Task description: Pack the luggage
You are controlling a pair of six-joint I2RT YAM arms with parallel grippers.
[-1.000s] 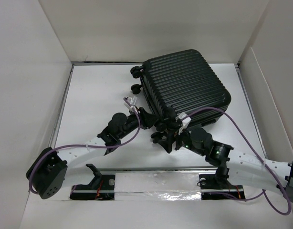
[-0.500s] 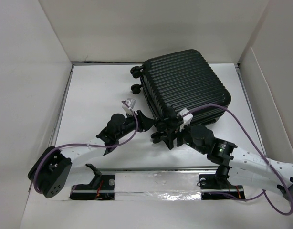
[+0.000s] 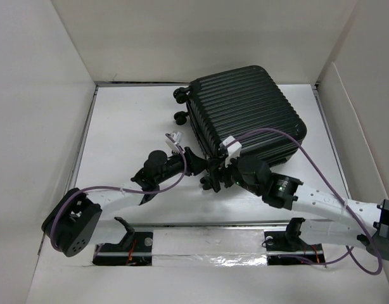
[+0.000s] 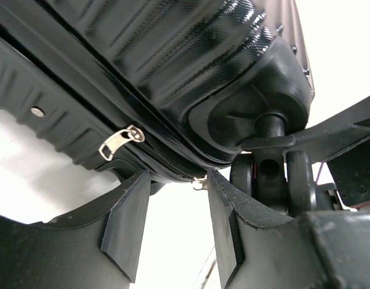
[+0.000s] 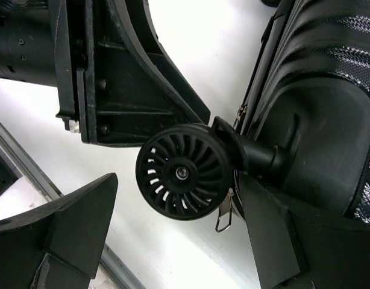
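Observation:
The luggage (image 3: 245,114) is a black ribbed suitcase lying flat and closed at the back right of the table. My left gripper (image 3: 196,161) is open at its near-left corner. In the left wrist view my left gripper (image 4: 176,180) points at the zipper seam, with a small metal zipper pull (image 4: 199,183) at its right fingertip and another pull (image 4: 116,144) further left. My right gripper (image 3: 215,175) is open at the same corner. In the right wrist view a black spoked wheel (image 5: 182,174) sits between the jaws of my right gripper (image 5: 178,180) without being gripped. A wire zipper pull (image 5: 224,214) hangs beside the wheel.
White walls enclose the white table (image 3: 131,126) at the left, back and right. Two more suitcase wheels (image 3: 180,106) stick out on its left side. The left gripper's body (image 5: 112,78) is close beside the right gripper. A metal rail (image 3: 207,244) runs along the near edge.
My right arm has moved slightly up and forward, keeping its gripper at the near-corner wheel. My left gripper has shifted slightly at the same corner. The suitcase has not moved.

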